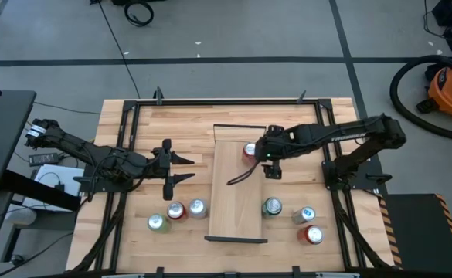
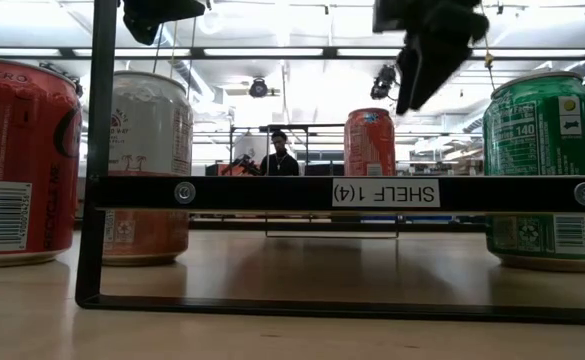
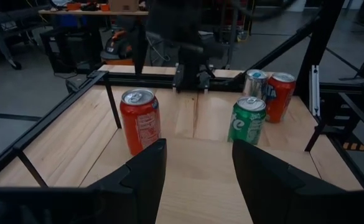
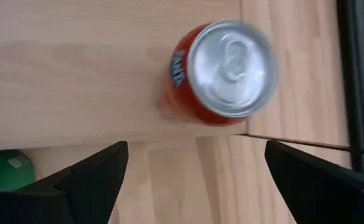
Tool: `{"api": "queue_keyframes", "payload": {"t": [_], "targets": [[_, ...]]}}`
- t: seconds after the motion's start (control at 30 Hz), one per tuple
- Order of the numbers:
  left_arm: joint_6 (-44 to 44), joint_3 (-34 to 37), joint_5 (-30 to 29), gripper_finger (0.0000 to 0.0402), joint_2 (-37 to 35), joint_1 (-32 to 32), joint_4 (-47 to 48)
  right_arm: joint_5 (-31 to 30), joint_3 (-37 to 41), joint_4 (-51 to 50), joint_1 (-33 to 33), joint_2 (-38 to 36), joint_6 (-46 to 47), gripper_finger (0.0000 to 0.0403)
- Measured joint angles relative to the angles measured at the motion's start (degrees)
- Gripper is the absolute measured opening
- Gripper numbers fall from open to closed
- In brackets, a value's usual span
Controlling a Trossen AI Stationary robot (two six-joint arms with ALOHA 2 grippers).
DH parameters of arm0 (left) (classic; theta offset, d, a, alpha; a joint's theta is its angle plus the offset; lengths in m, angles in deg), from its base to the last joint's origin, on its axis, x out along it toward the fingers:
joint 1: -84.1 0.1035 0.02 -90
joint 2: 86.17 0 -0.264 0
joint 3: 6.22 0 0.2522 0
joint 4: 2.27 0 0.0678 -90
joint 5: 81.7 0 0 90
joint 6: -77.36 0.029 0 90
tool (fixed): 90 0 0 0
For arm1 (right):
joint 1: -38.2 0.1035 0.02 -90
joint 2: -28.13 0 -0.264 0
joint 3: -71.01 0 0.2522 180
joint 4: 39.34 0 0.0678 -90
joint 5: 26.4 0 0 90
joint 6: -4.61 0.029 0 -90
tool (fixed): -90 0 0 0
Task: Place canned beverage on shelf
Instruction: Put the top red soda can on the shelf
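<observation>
Release step: orange can (image 4: 225, 71) upright on shelf (image 1: 229, 202), beyond right gripper (image 4: 194, 180), fingers apart; next, retract upward. Left gripper (image 3: 197, 171) idle, fingers apart.

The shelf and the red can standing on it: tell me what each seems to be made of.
The shelf: light wood plank, matte with visible grain, and thin black end rails, probably painted metal. The red can: likely aluminium, with a bare shiny silver lid and pull tab above a glossy printed red wall.
</observation>
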Motion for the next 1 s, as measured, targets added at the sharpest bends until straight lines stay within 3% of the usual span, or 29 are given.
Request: {"api": "queue_keyframes", "payload": {"t": [0.43,0.87,1.0], "targets": [[-0.4,0.0,0.0,0.0194,0.0,0.1,0.0,5.8,12.4,17.1,-3.2,-0.8,0.2,0.0389],[-0.4,0.0,0.0,0.0194,0.0,0.1,0.0,7.7,13.6,19.7,1.3,-0.7,5.7,0.0389],[-0.4,0.0,0.0,0.0194,0.0,0.1,0.0,10.7,13.6,24.5,3.7,-0.7,7.0,0.0389]]}}
